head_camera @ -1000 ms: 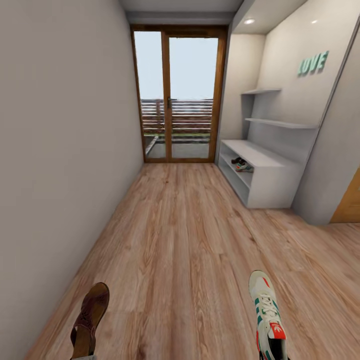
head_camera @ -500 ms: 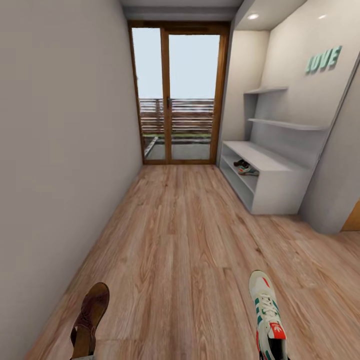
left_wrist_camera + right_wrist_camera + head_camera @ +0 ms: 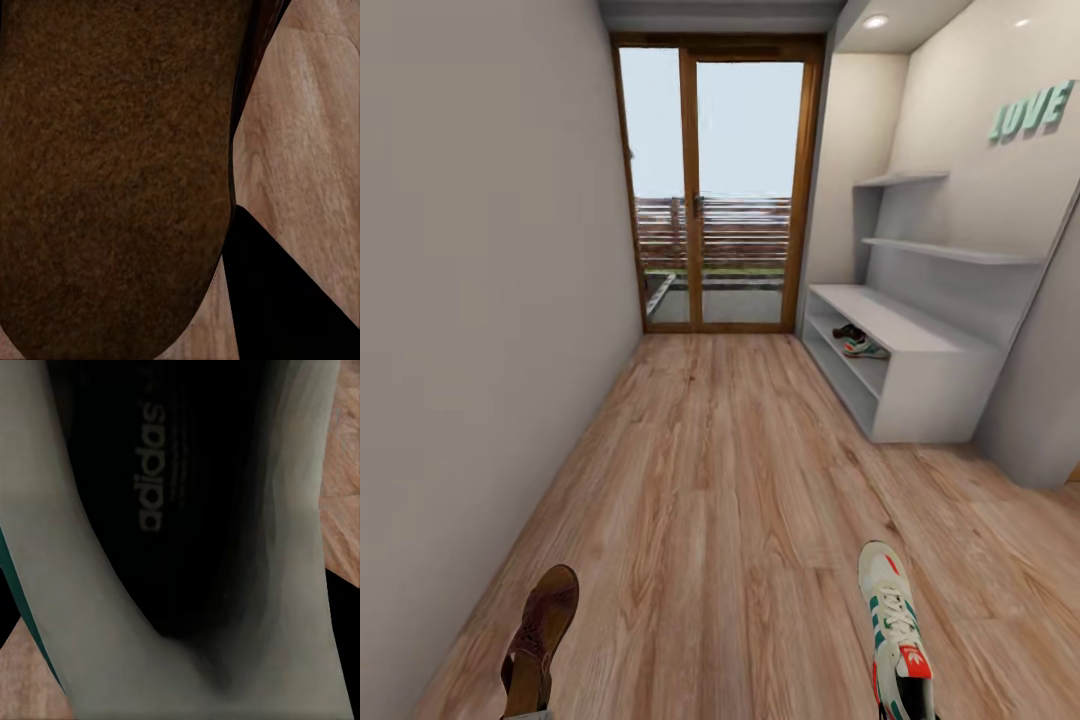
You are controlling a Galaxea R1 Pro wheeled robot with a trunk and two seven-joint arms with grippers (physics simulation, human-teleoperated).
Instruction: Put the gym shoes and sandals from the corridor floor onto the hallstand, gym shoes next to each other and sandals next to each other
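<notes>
Looking down the corridor in the head view, the light brown wood-grain plank floor (image 3: 720, 470) runs toward a wood-framed glass door (image 3: 715, 185) at the upper centre of the frame. At the right centre stands the low, wide light-grey shoe rack (image 3: 920, 385) with a flat top and open shelf compartments; in its upper compartment, toward the door end, lie a white sneaker with green stripes (image 3: 863, 348) and, just beside it, a dark shoe (image 3: 847, 331) too small to identify. Two thin grey wall shelves (image 3: 950, 250) hang above the rack, and green letters reading "LUVE" (image 3: 1032, 112) sit on the wall at the upper right.

At the lower left of the frame a brown leather-look sandal (image 3: 540, 635) points up and forward, its heel end cut off by the bottom edge. At the lower right a white lace-up gym shoe with green side stripes and a red tongue label (image 3: 895, 625) points the same way.

The left wrist view shows the sandal's brown surface (image 3: 112, 172) close up against the floor, and the right wrist view looks into the gym shoe's dark insole printed "adidas" (image 3: 161, 502). How the jaws of either gripper stand cannot be told.
</notes>
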